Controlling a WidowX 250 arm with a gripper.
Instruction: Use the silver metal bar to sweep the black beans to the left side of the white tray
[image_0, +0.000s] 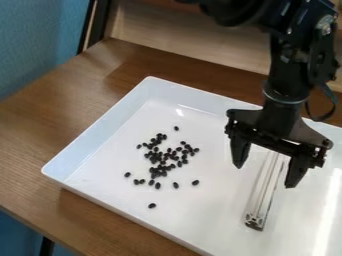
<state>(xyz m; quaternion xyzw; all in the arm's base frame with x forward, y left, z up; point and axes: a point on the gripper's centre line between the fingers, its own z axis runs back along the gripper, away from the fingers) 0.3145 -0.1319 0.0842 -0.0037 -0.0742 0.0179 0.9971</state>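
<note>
Silver grooved metal bar (266, 190) | long axis towards near edge of white plastic tray (214, 220) | our black gripper (265, 175): jaws wide, bar below, between them

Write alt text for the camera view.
A black robot gripper hangs with its fingers open above a slotted aluminum bar in a white tray. On the picture's left side of the tray, small black beans lie scattered, many clustered together. The tray sits on a brown wooden table.
</note>
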